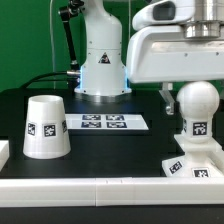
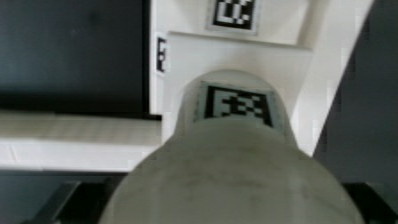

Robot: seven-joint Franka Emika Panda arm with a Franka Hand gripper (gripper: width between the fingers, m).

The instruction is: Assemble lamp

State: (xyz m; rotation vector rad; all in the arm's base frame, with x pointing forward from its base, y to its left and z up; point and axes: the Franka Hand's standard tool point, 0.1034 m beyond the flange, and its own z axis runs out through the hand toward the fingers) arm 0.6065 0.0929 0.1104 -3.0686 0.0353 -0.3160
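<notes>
Bulb [image 1: 197, 115] spotted standing upright on the base [image 1: 196, 168], exterior view's right side. Sat directly under the gripper [image 1: 192, 92], long axis vertical, head poking up between the jaws. Clamped, not loose, tbh.

Glossy white rounded arm [image 1: 100, 45], small dark logo mark on the base column, black cable [image 1: 67, 40] running down behind, chunky white wrist housing [image 1: 170, 50] with a grey seam.

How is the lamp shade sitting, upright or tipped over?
Upright: the shade stands on its wider end on the black table, narrower end up.
</notes>
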